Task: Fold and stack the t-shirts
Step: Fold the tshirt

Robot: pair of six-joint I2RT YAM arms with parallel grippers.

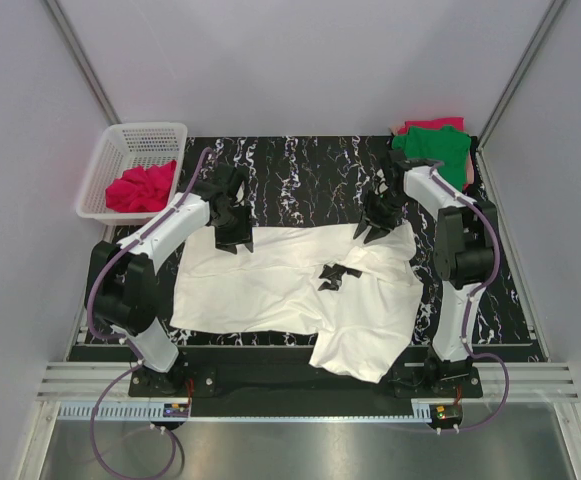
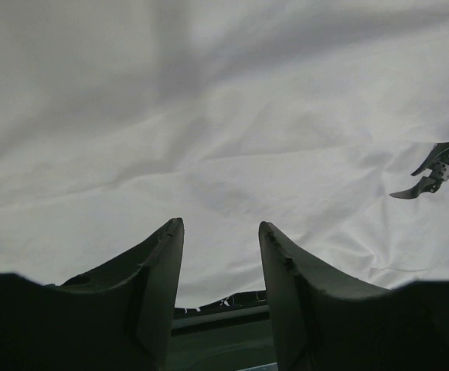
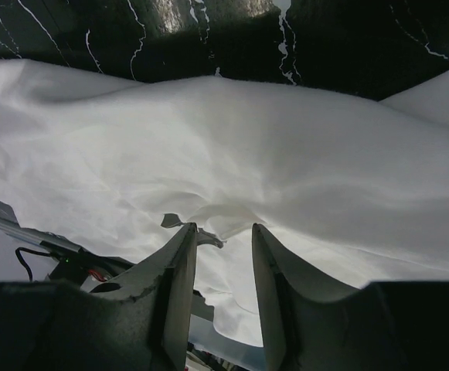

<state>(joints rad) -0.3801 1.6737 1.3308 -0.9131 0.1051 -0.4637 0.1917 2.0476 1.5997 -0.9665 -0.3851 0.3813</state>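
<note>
The white t-shirt (image 1: 280,280) lies spread and wrinkled on the black marbled mat (image 1: 300,165), one part trailing over the front edge. My left gripper (image 1: 232,236) is open just above the shirt's far left edge; the left wrist view shows its open gripper (image 2: 221,226) over white cloth (image 2: 224,116), holding nothing. My right gripper (image 1: 373,230) is open over the far right edge; the right wrist view shows its open gripper (image 3: 222,227) above a small ridge of white cloth (image 3: 286,154). The green t-shirt (image 1: 432,148) lies at the back right. The pinkish-red t-shirt (image 1: 142,187) lies crumpled in a basket.
A white plastic basket (image 1: 140,140) stands at the back left, on the mat. A small dark print shows in the shirt's middle. Grey walls close in the sides and back. A metal rail (image 1: 300,385) runs along the front by the arm bases.
</note>
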